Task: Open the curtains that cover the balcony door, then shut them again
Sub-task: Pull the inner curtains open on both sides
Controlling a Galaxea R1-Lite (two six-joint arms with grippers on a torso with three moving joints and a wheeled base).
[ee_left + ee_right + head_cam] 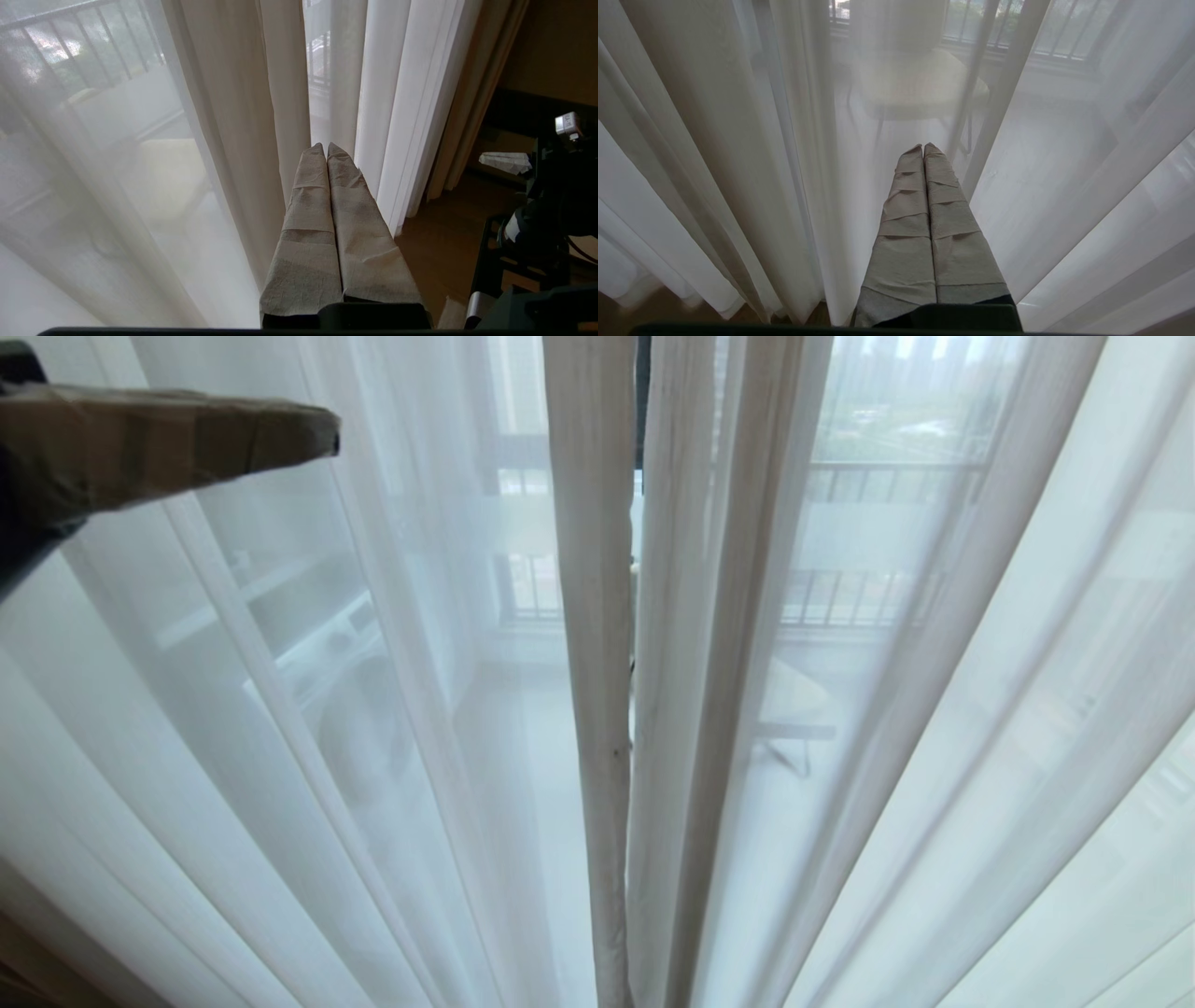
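Head view shows the curtains (597, 672) hanging shut across the whole frame: 2 sheer white panels whose thick folded edges meet in a seam just right of centre, running top to bottom. Through the narrow slit between those edges a dark strip of the door (642, 401) frame shows near the top; the rest of the door can only be guessed behind the fabric, with a railing (887, 476) and a chair (794, 709) dim beyond.

The left gripper (327, 429) comes in from the upper left, its taped fingers pressed together and holding nothing, pointing toward the seam. The seam lies to the robot's right of that tip, well apart from it, and its long axis is vertical, so I judge the coming move to be a sideways reach to the left panel's edge, then a pull away from centre. The tip is not touching fabric as far as I can tell.

In the left wrist view the same fingers (308, 186) stand closed, aimed at a gap between folds, with a beige opaque drape (472, 93) off to the side.

The right gripper (923, 149) is outside the head view; its own camera shows its fingers together and empty, facing sheer fabric. Of the 2 arms, the left looks nearer to acting on the seam.
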